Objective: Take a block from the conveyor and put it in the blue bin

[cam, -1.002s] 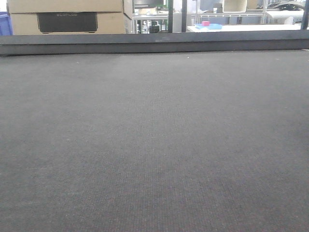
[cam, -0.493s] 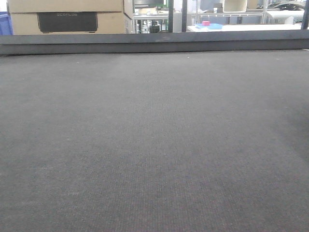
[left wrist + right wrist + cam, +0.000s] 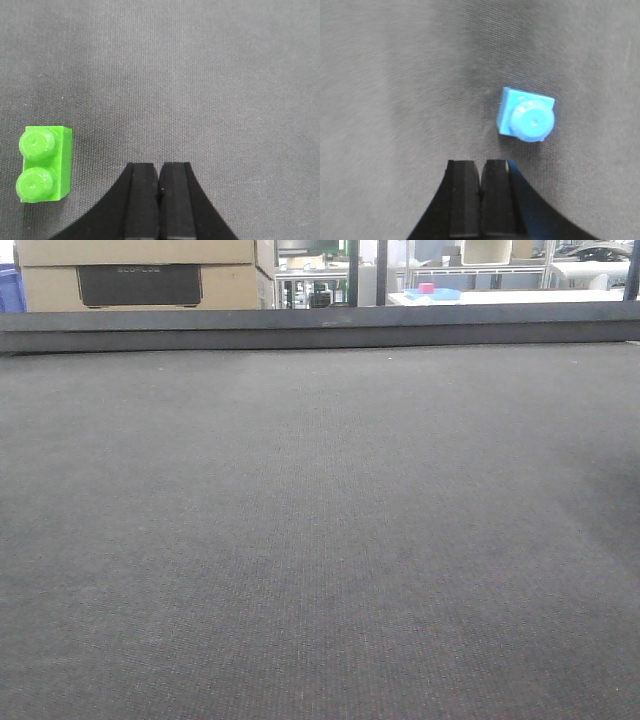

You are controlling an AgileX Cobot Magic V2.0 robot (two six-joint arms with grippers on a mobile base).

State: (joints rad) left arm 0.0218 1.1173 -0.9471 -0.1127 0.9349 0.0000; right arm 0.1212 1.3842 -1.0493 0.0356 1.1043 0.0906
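The left claw hangs over the conveyor with its two black fingers pressed together and nothing between them. The green block, a two-stud piece, lies on the belt off to the left of its tips and about level with them, clear of the fingers. Its long axis runs roughly parallel to the fingers (studs up, one behind the other), so I judge the claw must shift left and spread before it can straddle the short sides. The right claw is likewise closed on nothing, and the blue block, a single-stud piece turned slightly askew, sits ahead of its tips and to their right, near but not touching. By my reading the blue block is the more convenient of the two, since it lies forward of its claw rather than abeam, though the two wrist views cannot be set against each other for distance. The front view shows neither block and neither arm, only bare belt up to the dark rail. Beyond the rail are cardboard boxes and a blue edge at the far left, which may or may not be the bin. Only the wrist views give the blocks.
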